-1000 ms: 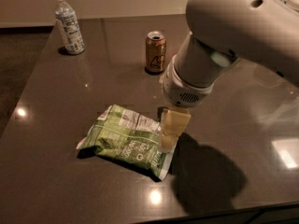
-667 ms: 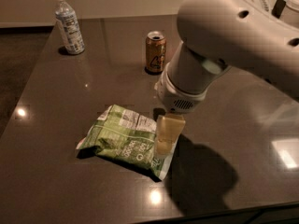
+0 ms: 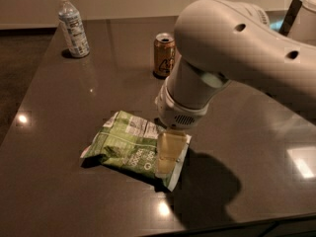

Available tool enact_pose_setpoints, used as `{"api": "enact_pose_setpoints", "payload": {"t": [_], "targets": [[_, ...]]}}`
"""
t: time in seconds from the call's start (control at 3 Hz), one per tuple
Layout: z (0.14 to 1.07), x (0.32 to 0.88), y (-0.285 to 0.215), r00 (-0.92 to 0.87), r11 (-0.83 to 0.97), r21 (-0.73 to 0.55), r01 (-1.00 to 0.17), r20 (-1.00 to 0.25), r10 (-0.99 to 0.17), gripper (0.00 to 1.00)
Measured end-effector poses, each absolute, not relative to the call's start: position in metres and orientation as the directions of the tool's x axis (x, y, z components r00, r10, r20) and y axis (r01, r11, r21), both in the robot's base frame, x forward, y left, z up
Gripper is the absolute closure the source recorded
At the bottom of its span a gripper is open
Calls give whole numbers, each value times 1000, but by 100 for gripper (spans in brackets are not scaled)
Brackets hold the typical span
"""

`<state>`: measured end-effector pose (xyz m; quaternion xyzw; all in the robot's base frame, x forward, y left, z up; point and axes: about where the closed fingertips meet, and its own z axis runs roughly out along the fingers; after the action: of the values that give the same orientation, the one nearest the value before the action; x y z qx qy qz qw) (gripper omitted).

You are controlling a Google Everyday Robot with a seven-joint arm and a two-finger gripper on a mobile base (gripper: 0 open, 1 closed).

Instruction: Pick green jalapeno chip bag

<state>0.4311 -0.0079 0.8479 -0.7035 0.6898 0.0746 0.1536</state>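
Gripper (image 3: 170,157) lowered onto bag (image 3: 126,144), long axis left-right

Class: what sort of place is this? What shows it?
Likely a break-room table: dark glossy tabletop with soda can, water bottle and green chip bag; the gripper sits over one end of the bag.
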Motion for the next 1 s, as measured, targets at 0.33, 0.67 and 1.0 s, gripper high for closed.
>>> {"api": "enact_pose_setpoints", "payload": {"t": [0.33,0.67,1.0], "targets": [[844,424,0,57,-28,-98,-995,-309,-949,0],[841,420,5,66,-41,-88,-995,-299,-952,17],[839,419,6,70,-48,-80,-996,-292,-954,40]]}}
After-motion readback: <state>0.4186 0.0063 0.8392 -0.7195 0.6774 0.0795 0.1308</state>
